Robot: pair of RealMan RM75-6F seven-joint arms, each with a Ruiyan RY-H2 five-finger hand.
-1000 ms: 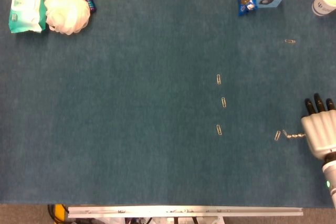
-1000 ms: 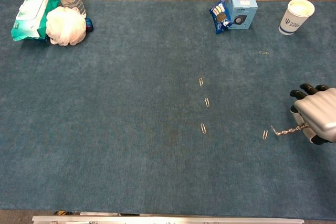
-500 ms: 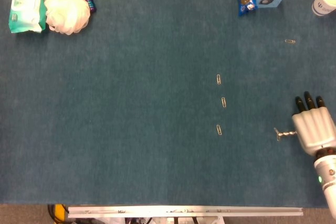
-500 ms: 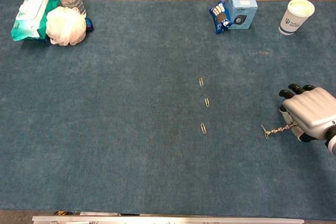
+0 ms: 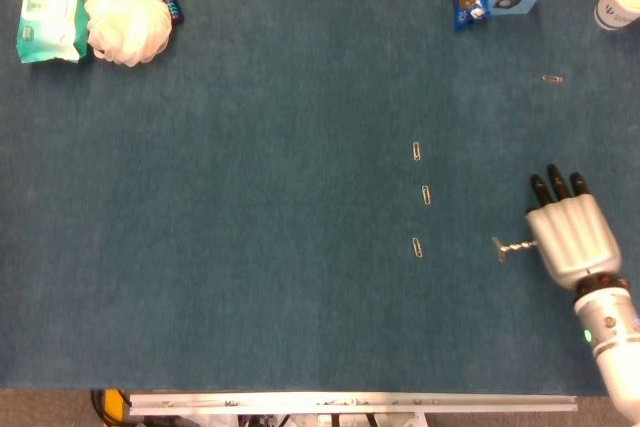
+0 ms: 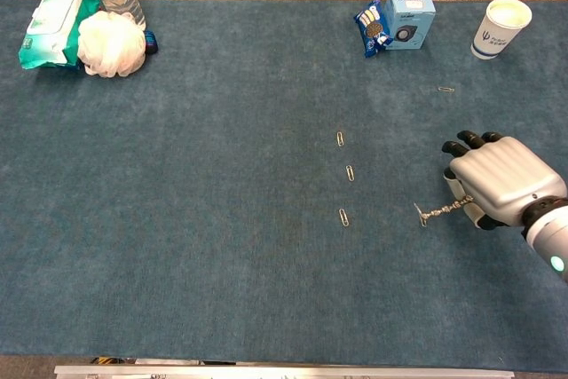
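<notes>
The right hand (image 6: 499, 182) holds a thin metal rod (image 6: 437, 211) that points left, its tip touching a paper clip (image 6: 419, 215) on the blue worktop (image 6: 222, 219), just right of three lined-up clips (image 6: 343, 217).

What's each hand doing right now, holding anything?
Left hand: not in either view.
Right hand: fingers curled, holding a thin twisted metal tool whose tip is at a paper clip on the blue table cover.
</notes>
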